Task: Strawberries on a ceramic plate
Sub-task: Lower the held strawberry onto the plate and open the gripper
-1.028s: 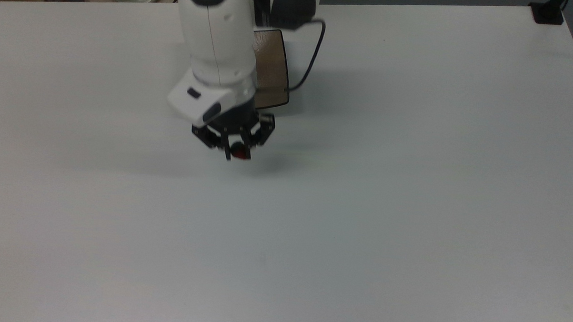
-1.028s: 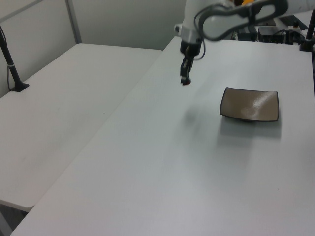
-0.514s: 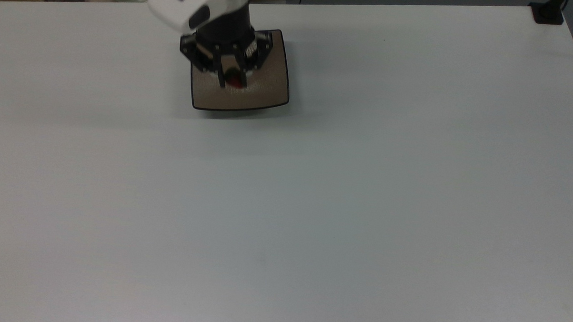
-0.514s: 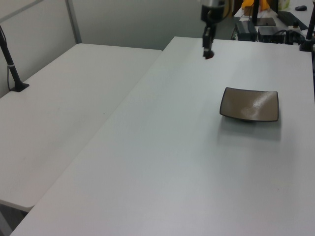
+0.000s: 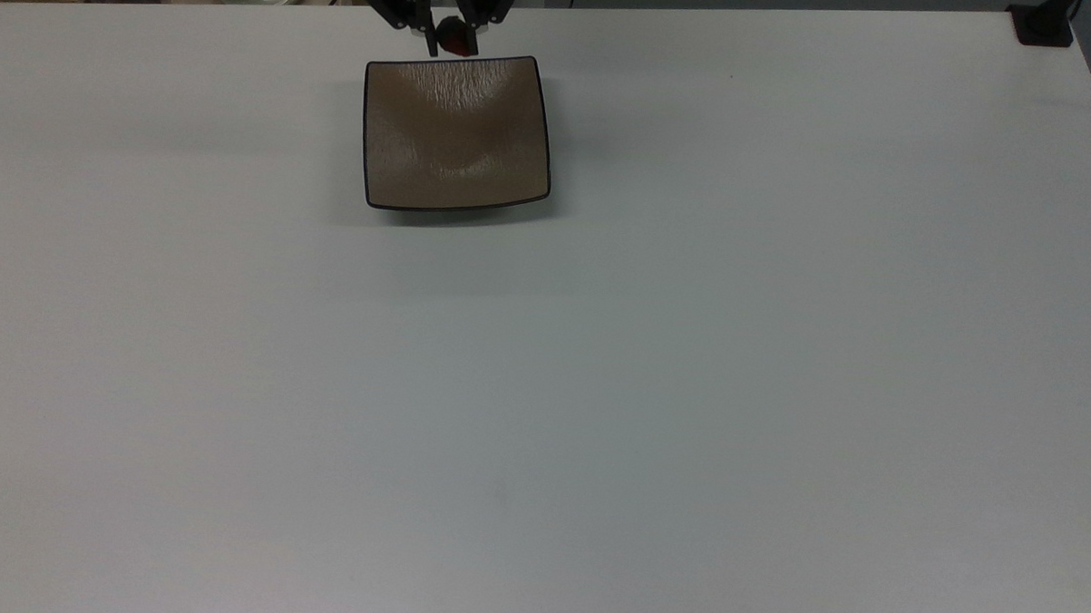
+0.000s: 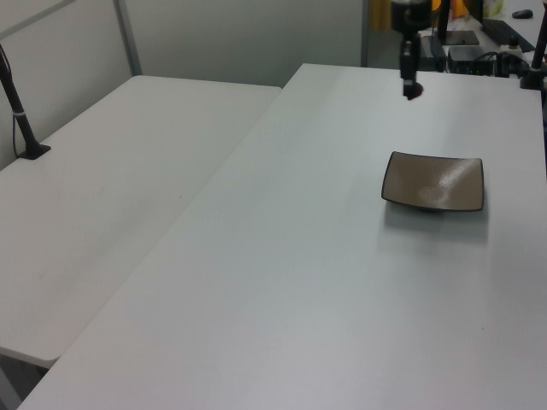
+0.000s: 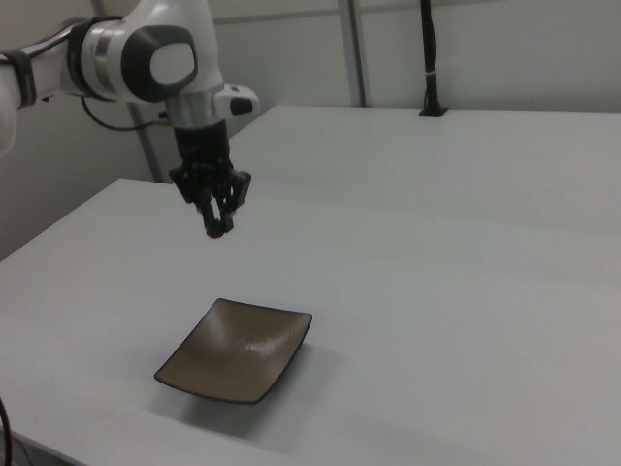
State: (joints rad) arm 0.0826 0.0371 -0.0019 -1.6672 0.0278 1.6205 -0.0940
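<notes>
One strawberry (image 5: 458, 42) hangs clenched between your gripper (image 5: 446, 38) fingertips, high above the white table (image 5: 689, 348). In the top view it sits at twelve o'clock from the ceramic plate (image 5: 456, 131), just past the plate's far rim; in the right view the gripper (image 7: 217, 229) hovers well above the plate (image 7: 238, 348), at about eleven o'clock. You cannot tell which way the berry's long axis or cap points. The plate lies bare.
</notes>
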